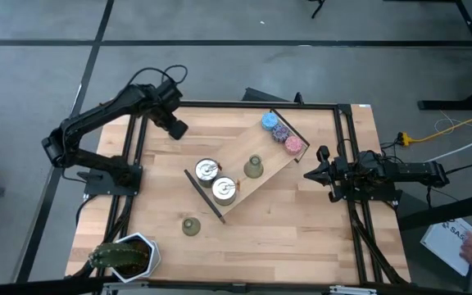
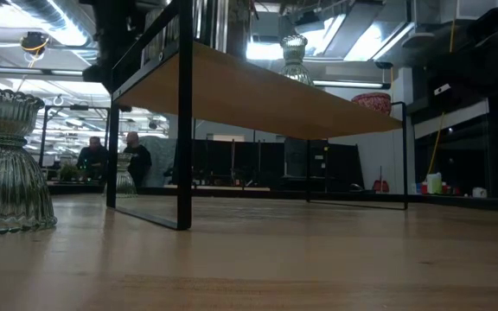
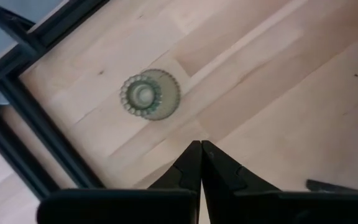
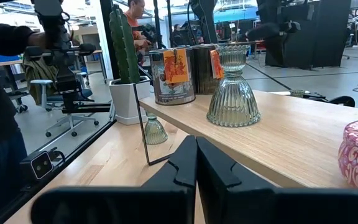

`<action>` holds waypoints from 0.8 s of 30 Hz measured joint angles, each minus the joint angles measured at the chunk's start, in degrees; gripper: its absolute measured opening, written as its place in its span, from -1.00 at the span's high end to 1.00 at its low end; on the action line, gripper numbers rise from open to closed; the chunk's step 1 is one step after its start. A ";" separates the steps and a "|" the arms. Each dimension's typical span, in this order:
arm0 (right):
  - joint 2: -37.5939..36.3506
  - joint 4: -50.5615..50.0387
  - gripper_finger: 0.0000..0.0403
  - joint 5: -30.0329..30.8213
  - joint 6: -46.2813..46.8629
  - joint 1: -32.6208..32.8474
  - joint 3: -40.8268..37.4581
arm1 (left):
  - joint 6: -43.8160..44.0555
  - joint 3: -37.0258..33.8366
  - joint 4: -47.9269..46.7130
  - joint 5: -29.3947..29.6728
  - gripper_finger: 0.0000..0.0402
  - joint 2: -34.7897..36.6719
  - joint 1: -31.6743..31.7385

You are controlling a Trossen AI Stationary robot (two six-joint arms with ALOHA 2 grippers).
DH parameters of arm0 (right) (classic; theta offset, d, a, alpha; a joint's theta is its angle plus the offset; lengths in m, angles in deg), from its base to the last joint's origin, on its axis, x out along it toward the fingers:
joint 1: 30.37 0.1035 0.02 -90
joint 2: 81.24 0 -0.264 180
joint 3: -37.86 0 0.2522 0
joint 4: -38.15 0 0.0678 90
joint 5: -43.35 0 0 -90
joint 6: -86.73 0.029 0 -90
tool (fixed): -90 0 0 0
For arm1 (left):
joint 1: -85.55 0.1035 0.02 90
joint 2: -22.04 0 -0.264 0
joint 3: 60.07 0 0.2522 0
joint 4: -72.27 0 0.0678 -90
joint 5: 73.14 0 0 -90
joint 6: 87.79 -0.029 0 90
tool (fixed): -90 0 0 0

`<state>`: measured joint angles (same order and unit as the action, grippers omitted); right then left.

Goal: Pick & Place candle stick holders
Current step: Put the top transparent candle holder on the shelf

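One olive-green candle stick holder (image 1: 253,167) stands on its wide base on the raised wooden shelf (image 1: 256,184); the right wrist view shows it too (image 4: 232,87). A second holder (image 1: 190,225) stands on the table in front of the shelf. A third holder (image 3: 149,94), seen from above in the left wrist view, stands on the table near the frame's corner. My left gripper (image 3: 200,144) hangs shut above the table beside it, at the far left (image 1: 177,129), pointing steeply down. My right gripper (image 4: 196,140) is shut and level at the right edge (image 1: 308,174).
Two silver tins (image 1: 215,179) stand on the shelf's near end and three glittery pucks (image 1: 280,133) on its far end. A potted cactus (image 1: 125,256) sits at the near left corner. A black frame (image 1: 138,139) edges the table. People are in the room behind.
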<state>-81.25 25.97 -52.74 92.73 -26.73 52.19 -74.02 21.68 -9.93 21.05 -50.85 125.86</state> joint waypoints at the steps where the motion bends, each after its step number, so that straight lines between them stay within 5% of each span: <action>1: 0.00 0.01 0.95 0.00 0.00 -0.02 0.01 | -0.14 0.00 -0.27 0.06 0.99 0.00 0.30; 7: 0.00 0.01 0.95 0.00 0.00 -0.02 0.00 | 0.35 0.00 -0.84 0.26 0.88 0.00 1.76; 24: 0.00 0.01 0.95 0.00 0.00 0.00 -0.01 | 2.23 -0.02 -1.16 5.16 -0.03 -0.75 2.24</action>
<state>-81.25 25.98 -52.74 92.73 -26.73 52.18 -71.80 21.65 -11.09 26.20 -51.59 128.09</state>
